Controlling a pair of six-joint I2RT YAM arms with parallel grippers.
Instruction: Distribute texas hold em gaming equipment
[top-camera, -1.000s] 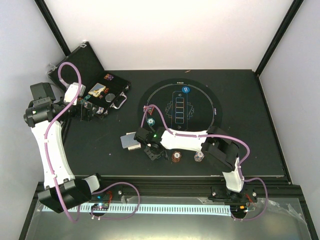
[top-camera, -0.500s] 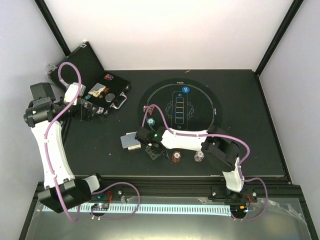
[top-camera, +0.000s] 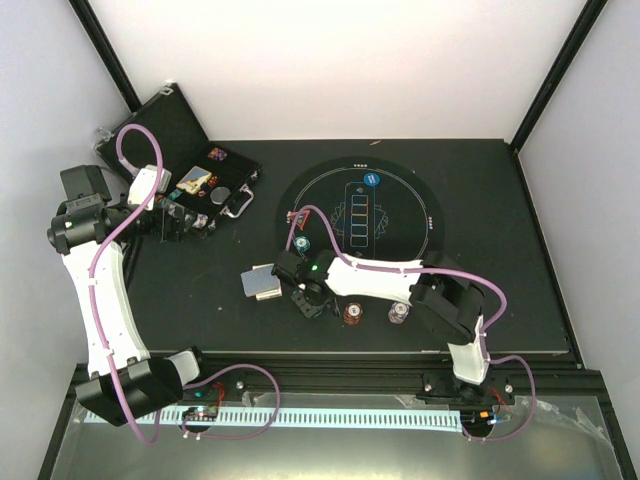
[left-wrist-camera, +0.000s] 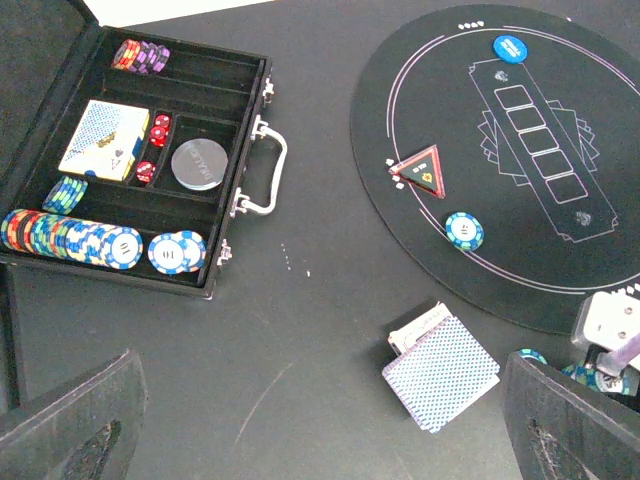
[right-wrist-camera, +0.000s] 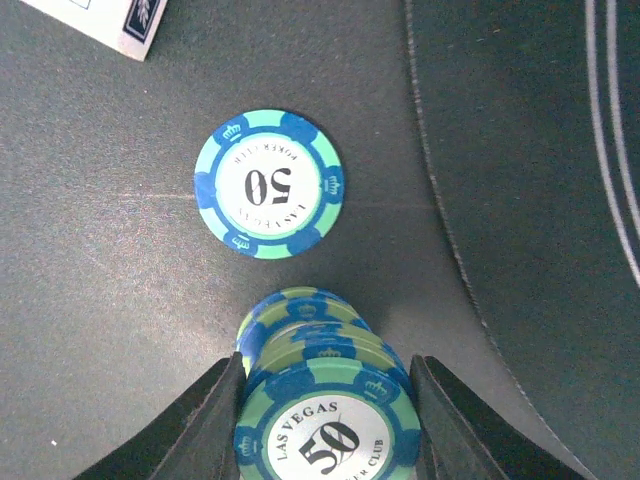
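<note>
Beside the mat (top-camera: 405, 200), our right end effector (right-wrist-camera: 325, 405) pinches a teal chip stack (right-wrist-camera: 318, 345); our left end effector (left-wrist-camera: 320, 430) hangs spread. We judge distribution partway: the case (left-wrist-camera: 220, 90) holds plenty.

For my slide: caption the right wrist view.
Teal chip stack in the right end effector; a single chip lies beyond.

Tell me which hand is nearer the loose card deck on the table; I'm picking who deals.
Right. The right hand, closed on a teal chip stack, sits just right of the deck; the left hand hovers by the case.
</note>
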